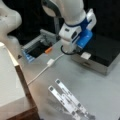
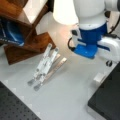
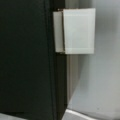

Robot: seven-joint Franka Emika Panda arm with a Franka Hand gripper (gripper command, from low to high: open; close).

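Smooth grey table (image 1: 100,90) in both front views; a folded metal stand (image 1: 68,100) of flat silver bars lies near; a white cable (image 1: 43,70) with a boxy plug runs left. A matte black box (image 1: 105,50) with metal sides sits far right; a small white block (image 3: 77,31) rests at its edge. The gripper itself is out of view beneath the white-and-blue wrist (image 1: 77,35), close above the block; it holds nothing, but whether it is open or closed cannot be told.
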